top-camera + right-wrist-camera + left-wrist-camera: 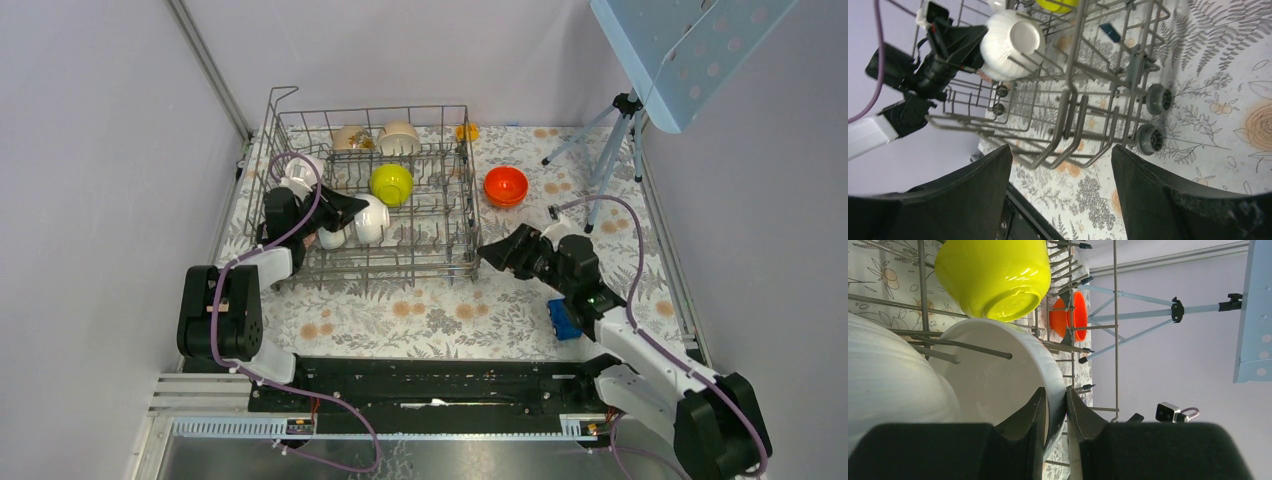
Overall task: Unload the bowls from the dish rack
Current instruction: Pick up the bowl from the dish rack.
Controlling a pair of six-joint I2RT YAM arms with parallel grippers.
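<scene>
The grey wire dish rack [400,270] stands at the left of the table. In it are two beige bowls [350,138] at the back, a yellow-green bowl [391,183] in the middle and white bowls at the front left. My left gripper [355,208] reaches into the rack. In its wrist view the left gripper [1055,400] is shut on the rim of a white bowl [998,375], one finger inside and one outside. An orange-red bowl [505,185] sits on the table right of the rack. My right gripper [495,255] is open and holds nothing, near the rack's front right corner [1073,100].
A blue toy car [563,320] lies beside the right arm. A tripod [610,140] stands at the back right, under a pale blue perforated panel. A second white bowl [888,380] leans close against the gripped one. Upright tines surround the bowls.
</scene>
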